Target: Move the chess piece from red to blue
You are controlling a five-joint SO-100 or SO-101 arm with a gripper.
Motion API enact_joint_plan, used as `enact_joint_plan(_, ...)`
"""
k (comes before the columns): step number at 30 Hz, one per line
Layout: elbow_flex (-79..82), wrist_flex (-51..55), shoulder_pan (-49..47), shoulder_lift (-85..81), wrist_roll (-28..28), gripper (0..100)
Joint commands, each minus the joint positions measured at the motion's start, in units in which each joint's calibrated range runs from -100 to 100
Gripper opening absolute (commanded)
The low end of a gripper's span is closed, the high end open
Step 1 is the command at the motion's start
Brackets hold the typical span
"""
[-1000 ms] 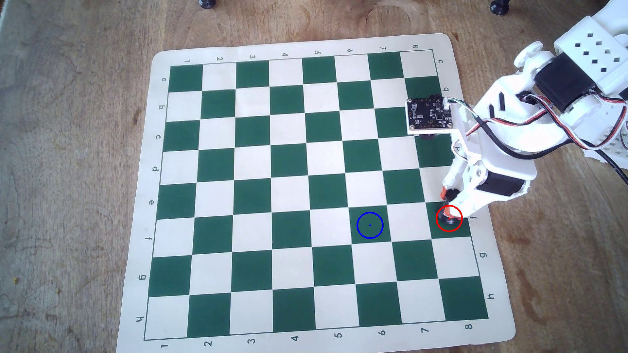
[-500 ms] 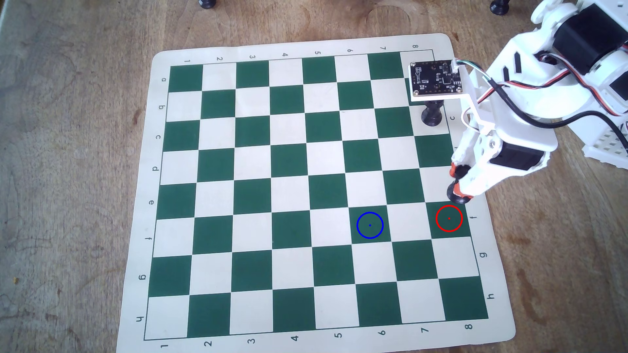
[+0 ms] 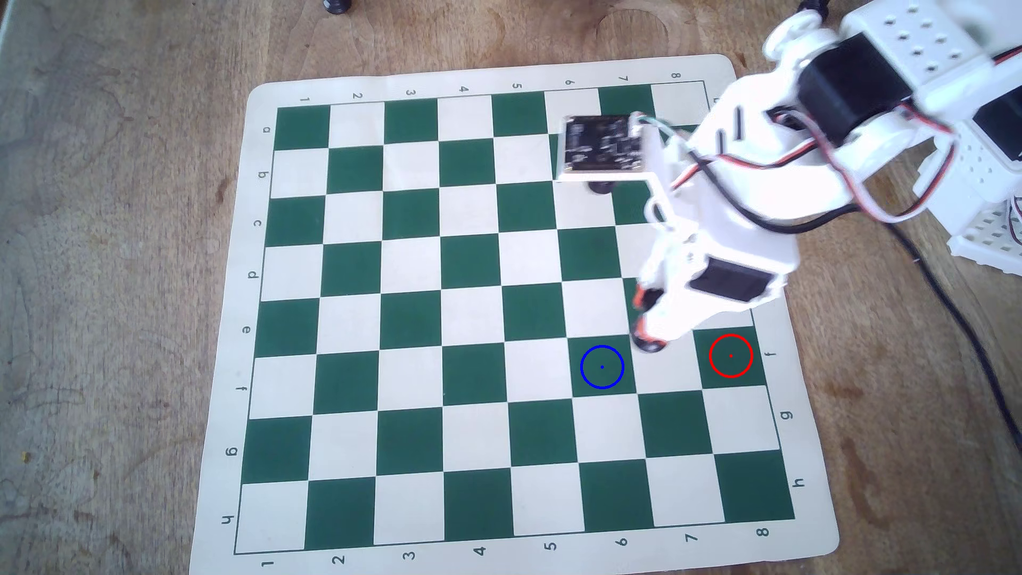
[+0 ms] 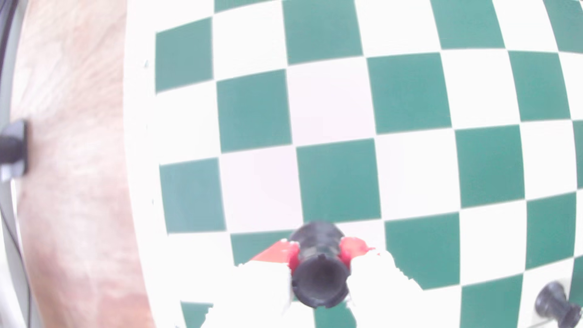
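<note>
Step in hand: the carry. The gripper (image 3: 641, 315) holds the chess piece (image 3: 648, 344) above the chessboard (image 3: 387, 83), between the red circle (image 3: 730, 356) and the blue circle (image 3: 601, 367).
Gripper state: pinching the rook. In the wrist view the two red-padded fingers (image 4: 285, 252) press on either side of its narrow waist, just under the notched top (image 4: 320, 279).
Piece location: in the overhead view its dark base shows over the light square just right of the blue circle, near it but not inside. It appears lifted off the board, though height is hard to judge.
Red circle: empty, on a green square.
Second rook: hidden under the arm in the overhead view; seen at the lower right corner of the wrist view (image 4: 556, 302), well apart from the target.
Next move, as judged: shift a little further left in the overhead view until the base sits over the blue dot, then lower straight down and only then part the fingers.
</note>
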Motion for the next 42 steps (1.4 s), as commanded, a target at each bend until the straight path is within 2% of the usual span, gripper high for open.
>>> enact_joint_plan(1, -9.3, -2.4, 1.4, 3.1, 0.2, 0)
enact_joint_plan(9, -12.2, -2.7, 1.4, 11.1, 0.2, 0)
enact_joint_plan(27, -10.3, -6.6, 0.9, 16.0, -0.2, 1)
enact_joint_plan(30, -10.3, -6.6, 0.9, 15.6, -0.4, 9)
enact_joint_plan(31, -10.3, -6.7, 1.0, 15.6, -0.5, 19)
enact_joint_plan(35, -9.9, -6.7, 1.4, 16.0, -0.5, 31)
enact_joint_plan(42, -7.8, -8.0, 2.1, 14.0, -0.1, 39)
